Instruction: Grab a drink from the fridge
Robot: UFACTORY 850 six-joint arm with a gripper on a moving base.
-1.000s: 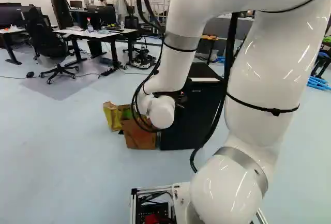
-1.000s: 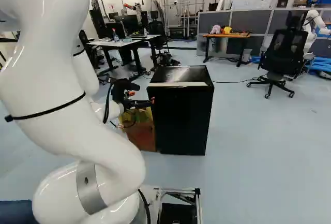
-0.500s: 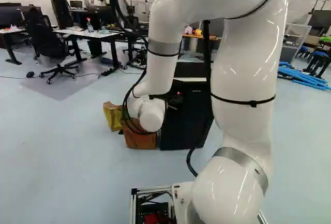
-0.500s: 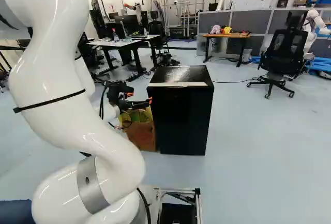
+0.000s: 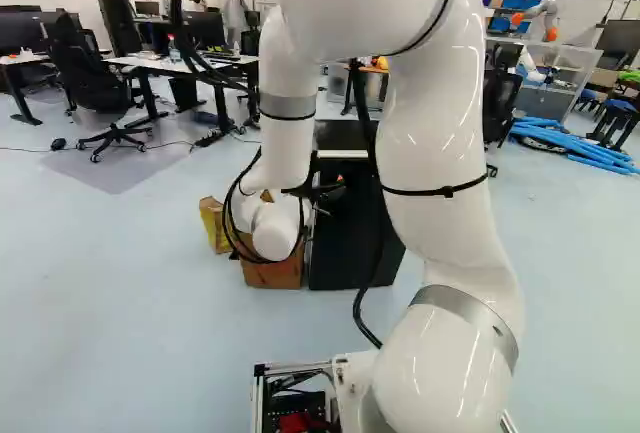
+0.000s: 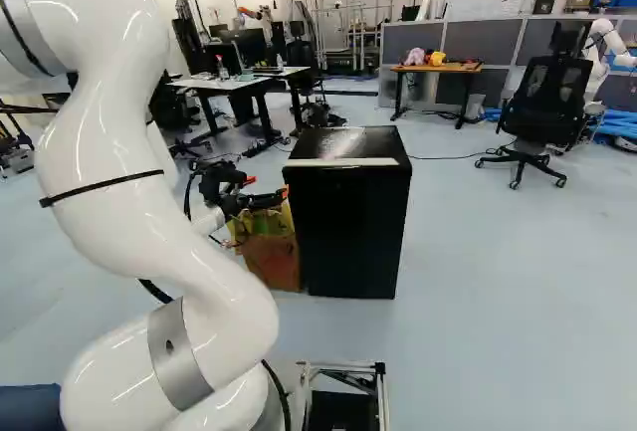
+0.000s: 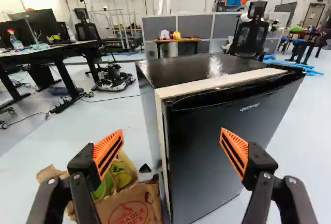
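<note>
While the claw hangs with fingers apart, one black fridge stands upright on the floor, door closed, its near edge ahead, between the fingers. Item: brown paper bag, just beside the fridge. Item: bottle, on a bench, well apart.

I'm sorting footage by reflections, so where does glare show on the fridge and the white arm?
Wrist view: bright, mottled glare on top of the fridge. Right base view: a pale patch on that top, and highlights on the white arm. Left base view: small bright streaks on the arm.
</note>
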